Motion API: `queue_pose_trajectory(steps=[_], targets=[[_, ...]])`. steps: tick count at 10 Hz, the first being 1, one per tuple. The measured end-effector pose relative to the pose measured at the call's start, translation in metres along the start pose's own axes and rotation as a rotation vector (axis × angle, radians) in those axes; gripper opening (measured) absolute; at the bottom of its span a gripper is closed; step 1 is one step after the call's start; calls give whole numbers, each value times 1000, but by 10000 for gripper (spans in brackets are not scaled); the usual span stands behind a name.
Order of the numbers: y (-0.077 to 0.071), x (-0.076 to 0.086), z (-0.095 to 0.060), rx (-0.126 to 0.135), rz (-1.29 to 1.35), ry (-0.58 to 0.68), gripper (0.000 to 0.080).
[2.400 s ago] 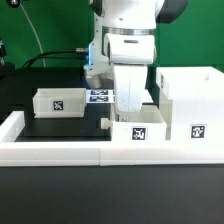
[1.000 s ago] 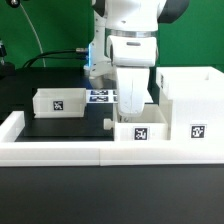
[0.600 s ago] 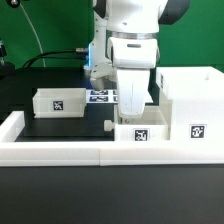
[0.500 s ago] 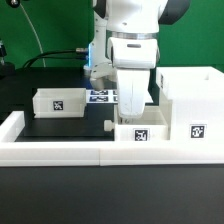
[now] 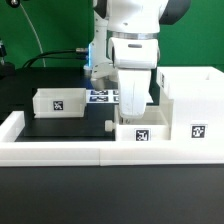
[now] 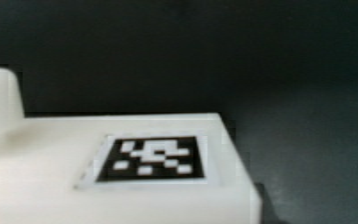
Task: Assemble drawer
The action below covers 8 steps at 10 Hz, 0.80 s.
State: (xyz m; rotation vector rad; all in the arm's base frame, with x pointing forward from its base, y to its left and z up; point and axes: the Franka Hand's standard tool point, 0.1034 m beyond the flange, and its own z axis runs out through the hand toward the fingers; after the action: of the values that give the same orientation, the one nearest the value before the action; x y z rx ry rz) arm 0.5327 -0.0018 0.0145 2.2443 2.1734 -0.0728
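Drawer is in 3 loose pcs, none joined yet. The middle tray [image 5: 138,130] sits on the black tabletop [image 5: 60,125] with its tag [image 5: 141,136] facing the cam. It's tight vs. the front rail [image 5: 60,152] and just beside the box shell [image 5: 190,100] at the exterior view's right; touching or a hair apart, can't tell. The shell's open side looks to face up. The second tray [image 5: 60,101] is well apart toward the exterior view's left, further back. The marker board [image 5: 100,96] lies flat between the two trays.

The fingers [image 5: 130,108] are down at the middle tray's exterior-view left wall, tips mostly hidden by the tray and the arm's own body. Clamped on the wall. Wrist view is blurred, w/ a tagged white face [image 6: 153,160] v. close.

Step in hand, prob.: sliding the middle tray, already gripped, right up against the shell. Next move is to open the fingers and let go of the tray where it stands.

Room: the rail blocks the front and the shell wall crowds the exterior view's right. Free space is up, back, and toward the exterior view's left over bare tabletop. The second tray is far enough off not to matter.
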Motion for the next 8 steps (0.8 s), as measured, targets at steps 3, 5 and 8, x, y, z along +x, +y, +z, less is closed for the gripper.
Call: queue_pose_trajectory(steps=[3,5,8], targets=[[-1,-1,1,2,2,0,42],[-1,-2,1,2,2,0,42],[3,0,-2,7,-1,-4,42]])
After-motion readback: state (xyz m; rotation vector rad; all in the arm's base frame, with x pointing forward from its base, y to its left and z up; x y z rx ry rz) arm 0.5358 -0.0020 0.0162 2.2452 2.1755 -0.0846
